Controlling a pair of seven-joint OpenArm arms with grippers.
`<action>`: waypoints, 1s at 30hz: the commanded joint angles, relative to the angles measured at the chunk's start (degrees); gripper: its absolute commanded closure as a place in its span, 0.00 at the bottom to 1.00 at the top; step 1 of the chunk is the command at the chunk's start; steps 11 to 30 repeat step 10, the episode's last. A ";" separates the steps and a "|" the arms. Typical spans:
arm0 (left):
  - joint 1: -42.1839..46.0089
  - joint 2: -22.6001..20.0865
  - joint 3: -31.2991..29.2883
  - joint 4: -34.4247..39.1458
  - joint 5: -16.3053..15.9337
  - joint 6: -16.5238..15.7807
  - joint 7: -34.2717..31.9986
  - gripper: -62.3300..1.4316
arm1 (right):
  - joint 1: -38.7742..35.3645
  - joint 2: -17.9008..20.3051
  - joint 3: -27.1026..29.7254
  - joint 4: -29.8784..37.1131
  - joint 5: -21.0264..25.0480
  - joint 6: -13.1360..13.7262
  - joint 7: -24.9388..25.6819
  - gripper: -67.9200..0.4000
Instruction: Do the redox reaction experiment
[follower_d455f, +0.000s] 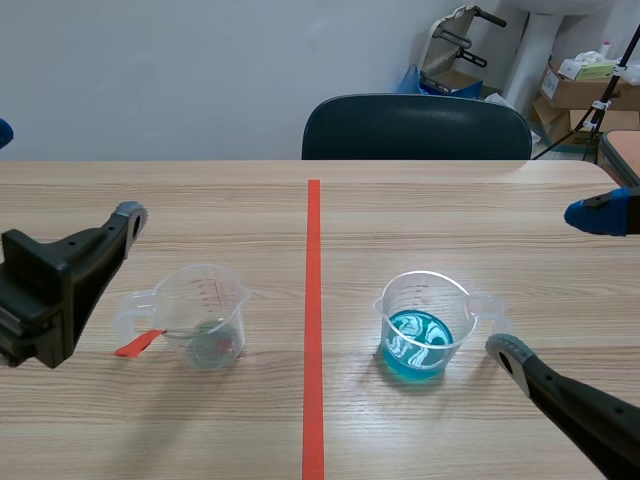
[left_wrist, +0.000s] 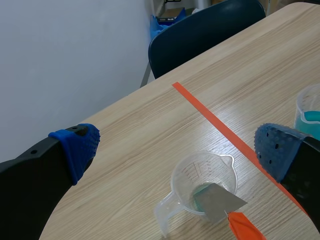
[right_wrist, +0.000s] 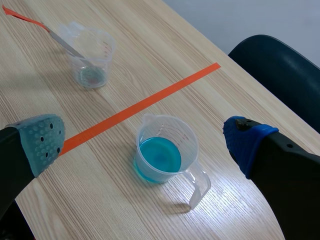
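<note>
Left end effector (left_wrist: 176, 150): the fingers are spread wide apart and nothing is held between them. A clear measuring cup (left_wrist: 202, 182) stands on the bench (follower_d455f: 500, 220) ahead of and below this end effector, within the span of its fingers but touched by neither. The cup's handle is turned toward the left arm. A thin metal strip (left_wrist: 220, 202) with an orange end is leaned in this cup, tilted. Its metal end is down inside and its orange end projects over the rim on the handle side. A faint greenish tint is noted at the cup's bottom; its nature cannot be told.

Right end effector (right_wrist: 145, 142): the fingers are likewise held apart and are clamped on nothing. A second clear cup (right_wrist: 162, 155) stands upright ahead of it, between the two fingers and apart from both. It holds a shallow layer of blue liquid (right_wrist: 159, 155), and its handle is turned toward the right arm.

The two cups are separated by an orange-red tape line (follower_d455f: 313, 330), one on each side and well apart. A dark chair (follower_d455f: 415, 127) is seen at the bench's far edge.
</note>
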 joint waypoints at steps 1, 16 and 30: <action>0.26 0.00 0.24 0.39 -0.35 0.28 -0.57 0.00 | 0.55 0.72 0.07 -0.09 0.70 0.00 1.11 0.00; 0.26 0.00 0.24 0.39 -0.35 0.28 -0.15 0.00 | 0.55 0.72 0.07 -0.09 0.70 0.00 1.11 0.00; 0.26 0.00 0.24 0.39 -0.35 0.28 -0.15 0.00 | 0.55 0.72 0.07 -0.09 0.70 0.00 1.11 0.00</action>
